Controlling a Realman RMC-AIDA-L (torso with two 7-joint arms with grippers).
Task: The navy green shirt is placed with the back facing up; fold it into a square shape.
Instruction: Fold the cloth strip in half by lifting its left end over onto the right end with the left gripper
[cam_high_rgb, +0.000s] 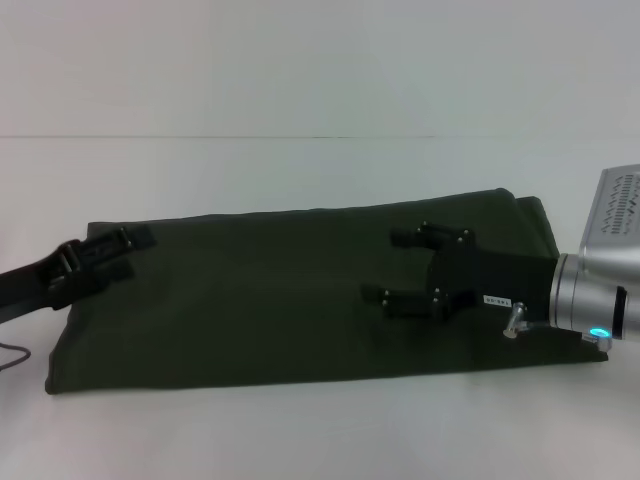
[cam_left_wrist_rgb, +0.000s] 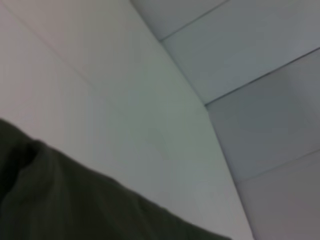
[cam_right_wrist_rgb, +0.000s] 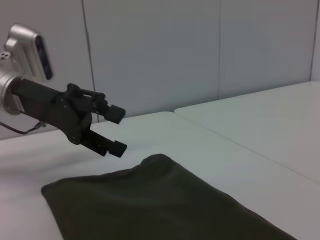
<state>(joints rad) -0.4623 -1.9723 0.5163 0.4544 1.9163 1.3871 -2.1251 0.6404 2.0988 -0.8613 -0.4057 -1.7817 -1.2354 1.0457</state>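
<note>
**A:** Here's the navy green shirt (cam_high_rgb: 280, 300), lying flat across the white tabletop (cam_high_rgb: 300, 430), folded down to a long band running from the robot's left to its right. No lettering shows, just plain cloth facing up.

**B:** And a band isn't a square, so I'd judge the lengthwise folds done and the crosswise fold still to come. That would explain why each arm sits at an end of the strip.

**A:** Right pincer (cam_high_rgb: 412, 268) first. It hangs over the right part of the shirt, fingers spread wide, one toward the far edge and one nearer us, nothing between them. Whether the tips brush the cloth, I can't say from above.

**B:** Left pincer (cam_high_rgb: 112, 254) is at the left end, near the far corner. The right wrist view catches it from across the tabletop: jaws parted, empty, floating clear above the surface just past the shirt's corner.

**A:** So neither one is gripping. The left wrist view gives only a rumpled edge of dark cloth against the pale tabletop, no fingers at all.

**B:** My read: open and low-slung like that, they're either lining up to take hold of an end or have just let go. For the square, one short end needs lifting over onto the other.

**A:** Soft cloth, mind you. It could sag or slide if only one layer gets caught.
</note>
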